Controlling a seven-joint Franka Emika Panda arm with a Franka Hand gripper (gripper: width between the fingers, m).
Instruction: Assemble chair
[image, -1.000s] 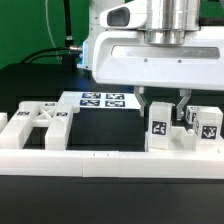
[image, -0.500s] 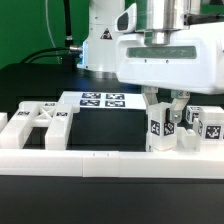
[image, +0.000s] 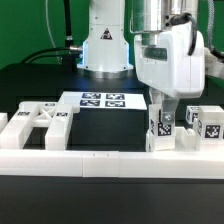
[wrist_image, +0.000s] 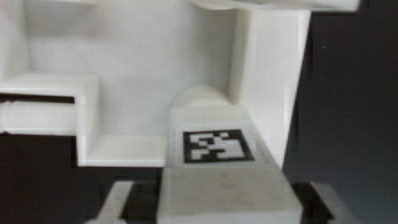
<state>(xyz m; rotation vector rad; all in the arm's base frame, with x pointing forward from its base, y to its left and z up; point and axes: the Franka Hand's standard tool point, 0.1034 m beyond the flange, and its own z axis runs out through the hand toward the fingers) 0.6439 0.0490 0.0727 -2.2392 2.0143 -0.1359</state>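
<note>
One tagged chair bar (image: 158, 128) upright by the counter's near edge, jaws pinching it! Two tagged blocks (image: 206, 122) alongside, exterior view only; wrist view shows the bar's tag (wrist_image: 214, 146) squarely.

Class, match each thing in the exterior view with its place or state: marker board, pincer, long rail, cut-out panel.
1 marker board
2 pincer
3 long rail
4 cut-out panel

A along the near edge
B at the exterior view's left
C lying flat, mid-scene
D shut on the upright tagged piece

Pairs: 1-C, 2-D, 3-A, 4-B
</note>
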